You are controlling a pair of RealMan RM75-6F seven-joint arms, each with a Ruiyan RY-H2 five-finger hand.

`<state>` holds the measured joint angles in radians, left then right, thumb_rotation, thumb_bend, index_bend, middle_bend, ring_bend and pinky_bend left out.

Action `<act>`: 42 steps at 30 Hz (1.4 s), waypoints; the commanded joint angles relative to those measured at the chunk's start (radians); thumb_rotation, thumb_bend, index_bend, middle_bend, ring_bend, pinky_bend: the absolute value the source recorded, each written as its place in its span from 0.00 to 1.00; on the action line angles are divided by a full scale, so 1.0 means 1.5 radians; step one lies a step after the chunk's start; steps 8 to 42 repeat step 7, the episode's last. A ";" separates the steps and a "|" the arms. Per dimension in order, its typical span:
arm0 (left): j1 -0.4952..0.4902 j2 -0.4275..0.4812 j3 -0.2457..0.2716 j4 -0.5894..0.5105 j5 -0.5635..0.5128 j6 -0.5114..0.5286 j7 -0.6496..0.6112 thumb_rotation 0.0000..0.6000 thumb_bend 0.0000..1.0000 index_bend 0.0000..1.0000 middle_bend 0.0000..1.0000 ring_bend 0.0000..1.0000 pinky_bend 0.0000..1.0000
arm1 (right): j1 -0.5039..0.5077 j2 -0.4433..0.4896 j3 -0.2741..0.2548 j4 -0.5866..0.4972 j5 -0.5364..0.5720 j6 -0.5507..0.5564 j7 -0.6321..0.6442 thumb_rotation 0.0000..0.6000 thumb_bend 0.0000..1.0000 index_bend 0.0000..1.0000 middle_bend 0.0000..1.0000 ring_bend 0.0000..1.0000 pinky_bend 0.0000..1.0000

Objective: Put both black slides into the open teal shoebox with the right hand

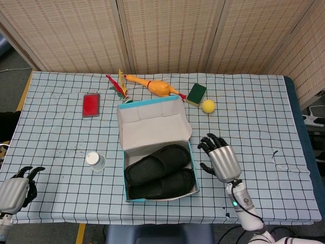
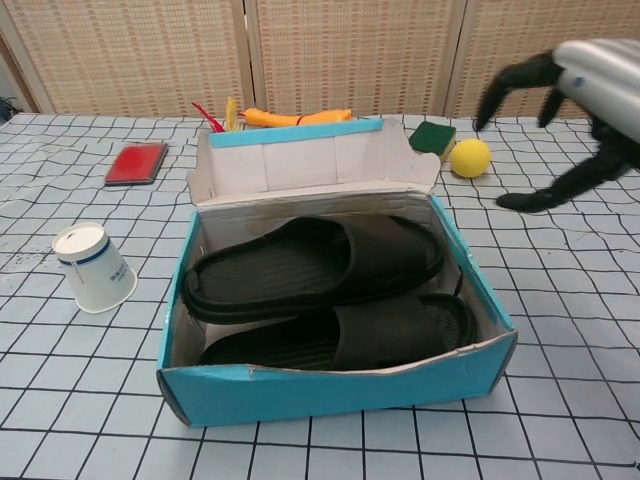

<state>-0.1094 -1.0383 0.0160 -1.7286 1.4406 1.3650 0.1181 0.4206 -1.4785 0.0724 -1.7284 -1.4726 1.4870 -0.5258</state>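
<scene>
Checked table bears shoebox, cup, ball, sponge.

Two slides (one shoebox)
</scene>
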 commanded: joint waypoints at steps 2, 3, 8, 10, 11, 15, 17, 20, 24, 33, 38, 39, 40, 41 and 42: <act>0.002 -0.004 0.001 -0.004 0.005 0.005 0.015 1.00 0.37 0.22 0.07 0.16 0.42 | -0.103 0.080 -0.054 0.100 0.047 0.017 0.055 1.00 0.08 0.24 0.23 0.07 0.17; 0.002 -0.005 0.002 -0.006 0.007 0.006 0.019 1.00 0.37 0.22 0.07 0.16 0.42 | -0.107 0.092 -0.055 0.101 0.066 0.001 0.072 1.00 0.08 0.16 0.16 0.03 0.12; 0.001 -0.011 0.006 -0.008 0.015 0.005 0.039 1.00 0.37 0.22 0.07 0.16 0.42 | -0.119 0.110 -0.048 0.131 0.086 -0.031 0.170 1.00 0.08 0.00 0.03 0.00 0.06; 0.001 -0.011 0.006 -0.008 0.015 0.005 0.039 1.00 0.37 0.22 0.07 0.16 0.42 | -0.119 0.110 -0.048 0.131 0.086 -0.031 0.170 1.00 0.08 0.00 0.03 0.00 0.06; 0.001 -0.011 0.006 -0.008 0.015 0.005 0.039 1.00 0.37 0.22 0.07 0.16 0.42 | -0.119 0.110 -0.048 0.131 0.086 -0.031 0.170 1.00 0.08 0.00 0.03 0.00 0.06; 0.001 -0.011 0.006 -0.008 0.015 0.005 0.039 1.00 0.37 0.22 0.07 0.16 0.42 | -0.119 0.110 -0.048 0.131 0.086 -0.031 0.170 1.00 0.08 0.00 0.03 0.00 0.06; 0.001 -0.011 0.006 -0.008 0.015 0.005 0.039 1.00 0.37 0.22 0.07 0.16 0.42 | -0.119 0.110 -0.048 0.131 0.086 -0.031 0.170 1.00 0.08 0.00 0.03 0.00 0.06; 0.001 -0.011 0.006 -0.008 0.015 0.005 0.039 1.00 0.37 0.22 0.07 0.16 0.42 | -0.119 0.110 -0.048 0.131 0.086 -0.031 0.170 1.00 0.08 0.00 0.03 0.00 0.06; 0.001 -0.011 0.006 -0.008 0.015 0.005 0.039 1.00 0.37 0.22 0.07 0.16 0.42 | -0.119 0.110 -0.048 0.131 0.086 -0.031 0.170 1.00 0.08 0.00 0.03 0.00 0.06; 0.001 -0.011 0.006 -0.008 0.015 0.005 0.039 1.00 0.37 0.22 0.07 0.16 0.42 | -0.119 0.110 -0.048 0.131 0.086 -0.031 0.170 1.00 0.08 0.00 0.03 0.00 0.06; 0.001 -0.011 0.006 -0.008 0.015 0.005 0.039 1.00 0.37 0.22 0.07 0.16 0.42 | -0.119 0.110 -0.048 0.131 0.086 -0.031 0.170 1.00 0.08 0.00 0.03 0.00 0.06; 0.001 -0.011 0.006 -0.008 0.015 0.005 0.039 1.00 0.37 0.22 0.07 0.16 0.42 | -0.119 0.110 -0.048 0.131 0.086 -0.031 0.170 1.00 0.08 0.00 0.03 0.00 0.06; 0.001 -0.011 0.006 -0.008 0.015 0.005 0.039 1.00 0.37 0.22 0.07 0.16 0.42 | -0.119 0.110 -0.048 0.131 0.086 -0.031 0.170 1.00 0.08 0.00 0.03 0.00 0.06; 0.001 -0.011 0.006 -0.008 0.015 0.005 0.039 1.00 0.37 0.22 0.07 0.16 0.42 | -0.119 0.110 -0.048 0.131 0.086 -0.031 0.170 1.00 0.08 0.00 0.03 0.00 0.06; 0.001 -0.011 0.006 -0.008 0.015 0.005 0.039 1.00 0.37 0.22 0.07 0.16 0.42 | -0.119 0.110 -0.048 0.131 0.086 -0.031 0.170 1.00 0.08 0.00 0.03 0.00 0.06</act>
